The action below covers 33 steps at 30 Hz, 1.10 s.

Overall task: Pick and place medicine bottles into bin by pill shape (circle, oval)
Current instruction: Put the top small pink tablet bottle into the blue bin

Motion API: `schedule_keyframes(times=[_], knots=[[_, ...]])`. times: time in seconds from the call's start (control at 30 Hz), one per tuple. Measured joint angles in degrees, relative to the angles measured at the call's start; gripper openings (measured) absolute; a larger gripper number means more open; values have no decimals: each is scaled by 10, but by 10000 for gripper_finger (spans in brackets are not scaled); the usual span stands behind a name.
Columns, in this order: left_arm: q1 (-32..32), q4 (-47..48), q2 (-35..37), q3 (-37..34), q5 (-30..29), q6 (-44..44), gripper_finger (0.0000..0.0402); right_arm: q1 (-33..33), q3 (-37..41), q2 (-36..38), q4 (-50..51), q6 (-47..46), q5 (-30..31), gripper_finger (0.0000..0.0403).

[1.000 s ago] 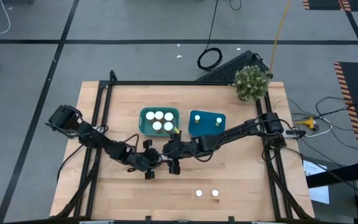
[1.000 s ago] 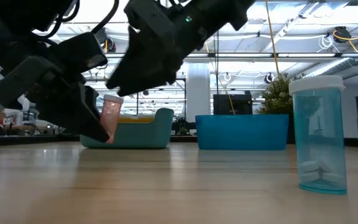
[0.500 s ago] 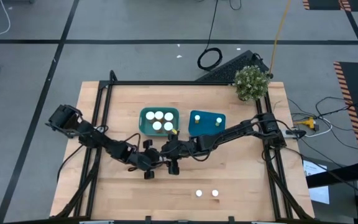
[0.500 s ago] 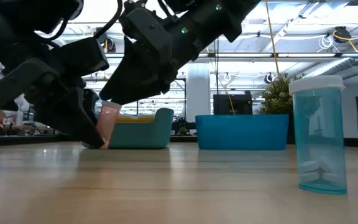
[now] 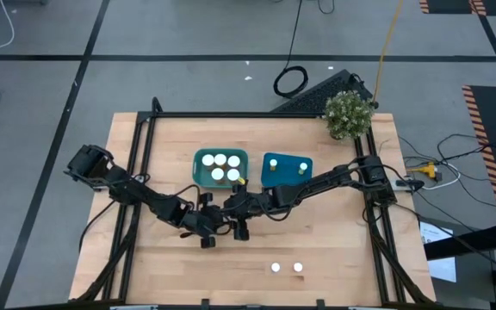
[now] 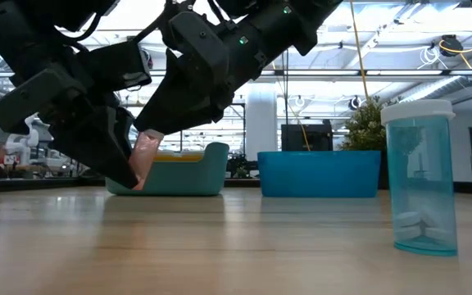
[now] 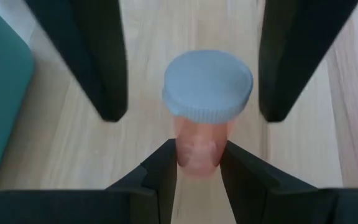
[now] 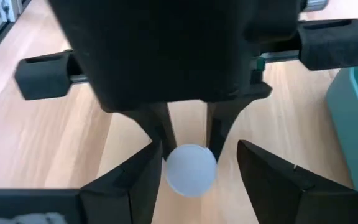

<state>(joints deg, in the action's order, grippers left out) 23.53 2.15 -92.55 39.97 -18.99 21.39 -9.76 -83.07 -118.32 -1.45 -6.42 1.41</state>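
Observation:
A pink medicine bottle (image 7: 197, 146) with a white cap (image 8: 190, 168) sits between both grippers near the table's middle, in front of the teal bin (image 5: 203, 176). My left gripper (image 7: 197, 152) is shut on it. My right gripper (image 8: 194, 158) is open and faces the left one, with a finger on each side of the cap. In the low view the bottle (image 6: 144, 156) leans between the two dark grippers. Two more bottles (image 5: 275, 268) (image 5: 298, 268) stand near the front edge. My left gripper pinches the pink body (image 7: 196, 158) of the bottle near its lower end, between its two fingers. The fingers (image 8: 160, 130) slant down from the table's left side. The bottle is tilted; whether its base touches the table cannot be told.
The teal bin holds several white-capped bottles. The blue bin (image 5: 274, 178) to its right holds two. A blue bottle (image 6: 420, 176) stands close to the low camera. A potted plant (image 5: 349, 114) stands at the far right corner. Bare wood lies to the left and right.
My left gripper has turned a little in place with the pink bottle. My right gripper has edged left toward it, so the two now stand closer together around the cap.

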Motion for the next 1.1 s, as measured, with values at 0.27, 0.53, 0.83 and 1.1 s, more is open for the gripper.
schedule_keyframes(times=[0.27,0.53,0.83,1.1], knots=[[0,7,0,0,-4,8,120,0,0,0,4,0,-1,171],[0,7,0,0,-5,9,120,0,0,0,8,4,-2,147],[0,7,0,0,-5,17,120,-1,0,0,9,15,-2,198],[0,6,0,0,-4,18,120,-1,0,0,13,15,-17,169]])
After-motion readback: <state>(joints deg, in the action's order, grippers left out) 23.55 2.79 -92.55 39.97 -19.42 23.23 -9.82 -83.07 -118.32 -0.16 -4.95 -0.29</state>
